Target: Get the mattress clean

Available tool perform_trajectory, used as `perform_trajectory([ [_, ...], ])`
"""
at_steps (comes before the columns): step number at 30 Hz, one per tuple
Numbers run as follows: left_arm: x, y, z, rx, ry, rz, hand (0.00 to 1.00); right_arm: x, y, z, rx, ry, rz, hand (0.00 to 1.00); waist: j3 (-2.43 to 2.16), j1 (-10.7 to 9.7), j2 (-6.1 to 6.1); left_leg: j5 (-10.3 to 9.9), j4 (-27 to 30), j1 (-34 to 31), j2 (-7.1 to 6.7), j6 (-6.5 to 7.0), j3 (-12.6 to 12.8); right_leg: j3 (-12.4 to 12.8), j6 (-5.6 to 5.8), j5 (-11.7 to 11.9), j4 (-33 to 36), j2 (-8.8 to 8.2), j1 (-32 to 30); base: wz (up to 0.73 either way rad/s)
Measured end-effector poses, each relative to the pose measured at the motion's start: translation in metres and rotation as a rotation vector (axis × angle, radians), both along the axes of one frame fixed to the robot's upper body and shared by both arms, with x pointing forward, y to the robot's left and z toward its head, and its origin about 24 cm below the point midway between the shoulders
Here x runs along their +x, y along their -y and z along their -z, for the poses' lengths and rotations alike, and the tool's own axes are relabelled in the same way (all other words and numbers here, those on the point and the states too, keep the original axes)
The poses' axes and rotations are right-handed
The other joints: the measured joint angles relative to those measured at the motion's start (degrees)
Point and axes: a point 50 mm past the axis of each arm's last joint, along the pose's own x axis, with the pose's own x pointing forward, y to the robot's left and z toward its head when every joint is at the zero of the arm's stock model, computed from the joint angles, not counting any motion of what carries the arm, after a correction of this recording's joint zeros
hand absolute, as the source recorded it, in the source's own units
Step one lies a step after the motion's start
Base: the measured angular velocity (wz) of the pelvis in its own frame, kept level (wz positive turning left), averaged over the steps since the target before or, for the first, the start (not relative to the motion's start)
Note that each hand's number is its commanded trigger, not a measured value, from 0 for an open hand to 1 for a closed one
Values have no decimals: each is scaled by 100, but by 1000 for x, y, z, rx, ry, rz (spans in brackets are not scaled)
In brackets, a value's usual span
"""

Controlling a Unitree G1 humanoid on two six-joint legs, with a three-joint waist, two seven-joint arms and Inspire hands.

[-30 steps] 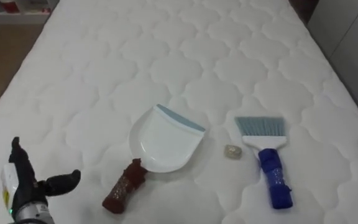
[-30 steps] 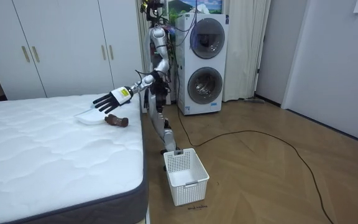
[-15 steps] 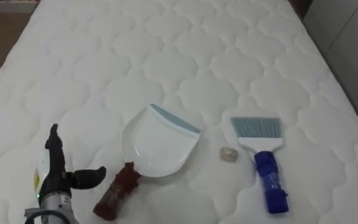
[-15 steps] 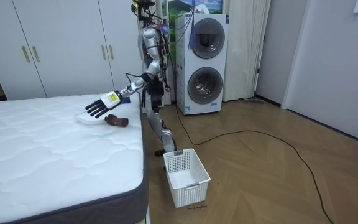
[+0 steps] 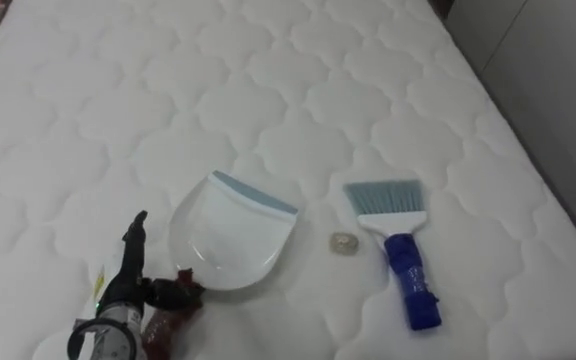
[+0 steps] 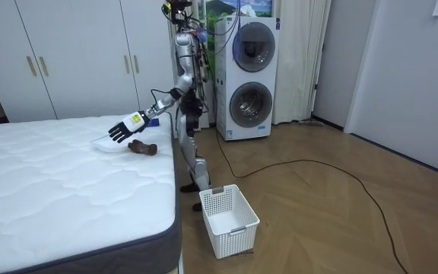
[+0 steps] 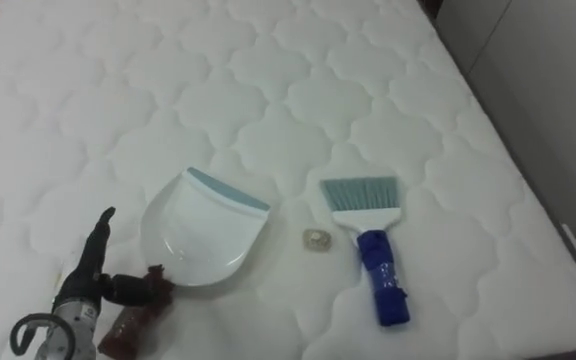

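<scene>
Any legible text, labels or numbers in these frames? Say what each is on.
No text can be read.
Yellow sign high on the wall, room view's right: too small.
Tag on the back of the left hand: blurred.
Panels of the stacked washing machines: too small.
Dustpan and brush on the mattress: no print visible.

I find no words or numbers that I can read. The yellow tag (image 5: pixel 96 290) on the back of my left robot hand (image 5: pixel 128 280) is too small to make out, as is the yellow sign (image 6: pixel 437 7) high at the far right.
</scene>
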Motion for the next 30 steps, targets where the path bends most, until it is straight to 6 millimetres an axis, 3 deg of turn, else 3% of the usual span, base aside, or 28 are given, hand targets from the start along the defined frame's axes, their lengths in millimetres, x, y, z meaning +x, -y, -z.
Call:
perform_trajectory([
  [11,-2,0,2,26,-31,17,0,-3,-1,1,24,-12,29,0,-90,18,-93,31,86,-102,12,-36,32,-29,-37,-23,72,-22,-99,1],
  [16,-3,-1,3,27,-38,16,0,0,-3,1,35,-2,35,0,-56,34,-152,31,86,-137,7,-36,72,-33,-19,-49,59,-29,-118,3],
  [30,-5,-1,6,42,-57,23,0,6,-1,-1,43,23,51,0,-8,21,-90,31,65,-224,17,-35,207,-53,-22,-57,57,-39,-218,0],
])
